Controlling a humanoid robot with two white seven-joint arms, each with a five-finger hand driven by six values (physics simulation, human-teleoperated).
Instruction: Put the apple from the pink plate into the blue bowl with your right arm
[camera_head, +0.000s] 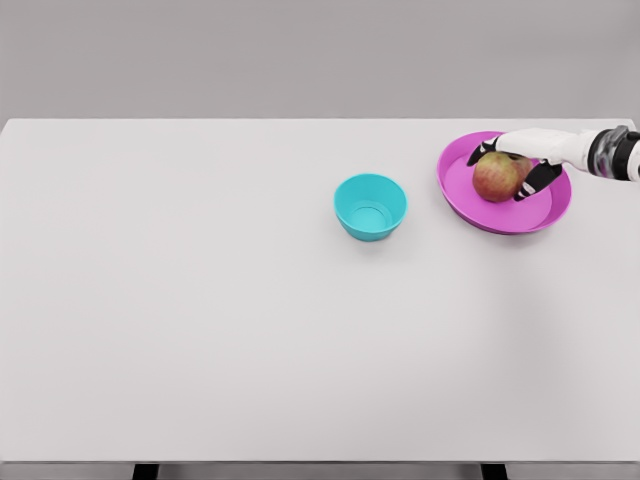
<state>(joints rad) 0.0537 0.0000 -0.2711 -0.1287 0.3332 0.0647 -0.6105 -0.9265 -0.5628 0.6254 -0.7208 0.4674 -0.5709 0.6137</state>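
— Near the table's (200, 330) far right corner: apple (497, 177) on the pink plate (540, 215), right hand (515, 165) wrapped around it from the right edge side.

— Grasping, or just close?

— Grasping, by the look of it. Dark fingertips (538, 181) pressed against the near flank, more tips at the far side, white palm over the top. Hard to say how firm.

— Lifted yet?

— Cannot tell; seems seated in the plate's hollow. No left hand anywhere in view.

— And the blue bowl (370, 206)?

— Nearer the table's middle, upright, empty, well apart from the plate toward the left edge.

— Advice for the step?

— Squeeze evenly on opposite flanks before raising; round, smooth, liable to roll out otherwise. Straight up first, high enough to pass the plate's rim without dragging it. Then across toward the left edge, keeping above the bowl's rim. Centre over the opening, lower, and only then loosen.

— Main risk?

— Clipping the small, light bowl on the way in and tipping it.
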